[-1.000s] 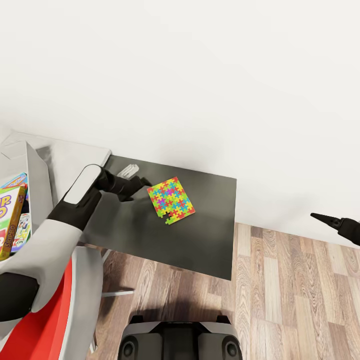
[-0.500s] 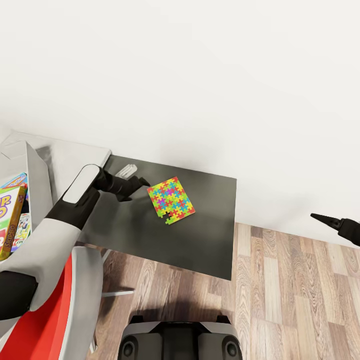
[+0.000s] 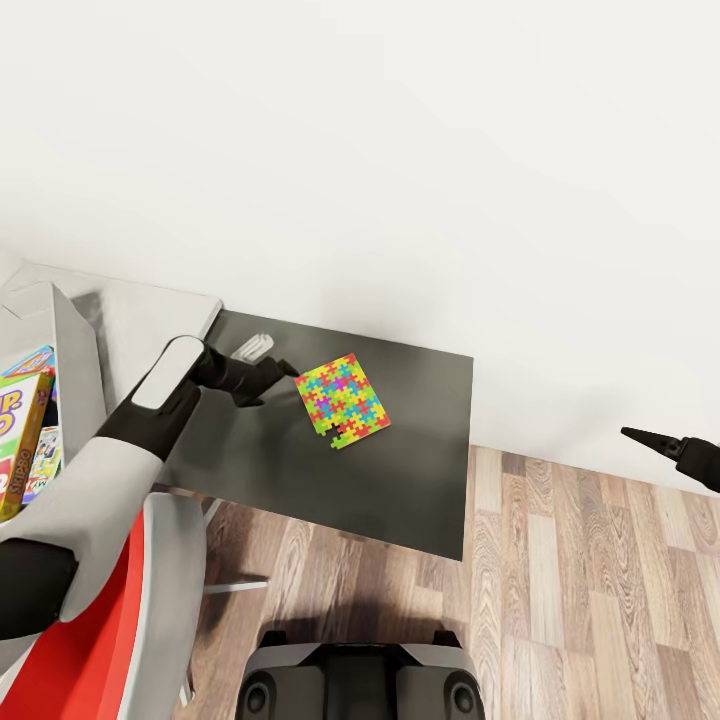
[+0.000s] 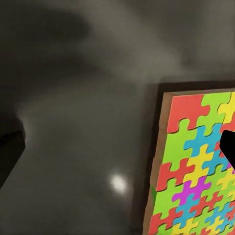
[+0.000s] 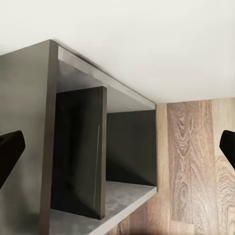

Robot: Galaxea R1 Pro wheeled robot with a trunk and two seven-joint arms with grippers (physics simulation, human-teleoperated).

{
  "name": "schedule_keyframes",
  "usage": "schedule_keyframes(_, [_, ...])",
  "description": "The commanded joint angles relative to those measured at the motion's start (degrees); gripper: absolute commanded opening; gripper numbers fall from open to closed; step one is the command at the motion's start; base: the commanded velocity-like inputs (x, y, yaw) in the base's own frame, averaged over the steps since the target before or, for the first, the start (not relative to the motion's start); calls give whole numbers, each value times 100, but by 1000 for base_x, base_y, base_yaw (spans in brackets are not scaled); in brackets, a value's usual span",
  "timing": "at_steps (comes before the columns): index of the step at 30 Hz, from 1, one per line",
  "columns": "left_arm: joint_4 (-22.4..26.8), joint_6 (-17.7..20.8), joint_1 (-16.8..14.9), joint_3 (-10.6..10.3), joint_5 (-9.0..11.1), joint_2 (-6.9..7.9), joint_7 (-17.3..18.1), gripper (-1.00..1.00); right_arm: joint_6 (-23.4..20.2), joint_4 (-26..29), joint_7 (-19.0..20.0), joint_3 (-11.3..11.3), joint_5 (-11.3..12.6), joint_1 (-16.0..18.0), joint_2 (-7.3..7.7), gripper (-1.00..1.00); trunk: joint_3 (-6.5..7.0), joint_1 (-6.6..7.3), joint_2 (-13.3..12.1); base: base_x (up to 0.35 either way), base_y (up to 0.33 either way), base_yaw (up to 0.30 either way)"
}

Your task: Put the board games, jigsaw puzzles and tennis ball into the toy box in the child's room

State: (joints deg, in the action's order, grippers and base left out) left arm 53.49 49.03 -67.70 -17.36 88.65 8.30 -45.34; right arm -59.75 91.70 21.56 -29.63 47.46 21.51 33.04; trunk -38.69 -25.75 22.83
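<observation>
While the head view held steady, the change between the earlier pictures and this one was small and lay wholly in the left arm.

Head view, left arm: the left gripper (image 3: 283,371) had crept a little further toward the thin multicoloured jigsaw puzzle sheet of interlocking pieces (image 3: 342,400) and stood just beside its near corner, apart from it as far as I could tell.
Head view, puzzle: it lay flat and unmoved on the lower dark grey wing of the table (image 3: 400,480), near the white wall (image 3: 400,150).
Head view, toy box: the light grey bin with sloping walls (image 3: 80,350) stood at the left on the pale desk top, with printed board game boxes (image 3: 22,440) already inside it.
Head view, right arm: the right gripper (image 3: 655,438) hung well apart over the wood-plank floor (image 3: 600,600), unchanged; its finger spread could not be judged there.
Left wrist view: the puzzle (image 4: 196,171) filled one side, its brown edge close to the camera, and dark finger shapes sat at both margins, so the fingers were spread wide and held nothing.
Right wrist view: the dark grey shelf opening of the desk side (image 5: 98,161) showed between two fingertips far apart, so that gripper was wide and empty.
Meaning: in my judgement the reach was nearly finished, and the grasp of this puzzle had not yet begun.
</observation>
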Motion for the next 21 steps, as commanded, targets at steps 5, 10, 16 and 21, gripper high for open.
schedule_keyframes(5, [-148,-14,-6,-20,-182,0,255,100,-25,9,58,-8,-53,3,0,100,-7,-3,9,0,0,-93])
schedule_keyframes(10, [-186,-15,-6,-19,-246,-6,336,100,-25,11,57,-8,-53,2,0,100,-7,-3,9,0,0,-199])
schedule_keyframes(16, [-212,-16,-3,-21,-291,-10,393,100,-25,9,54,-11,-53,2,0,100,-7,-3,9,0,0,-250])
schedule_keyframes(21, [-220,-16,1,-19,-305,-11,411,100,-25,8,53,-14,-53,2,0,100,-7,-3,9,0,0,-269])
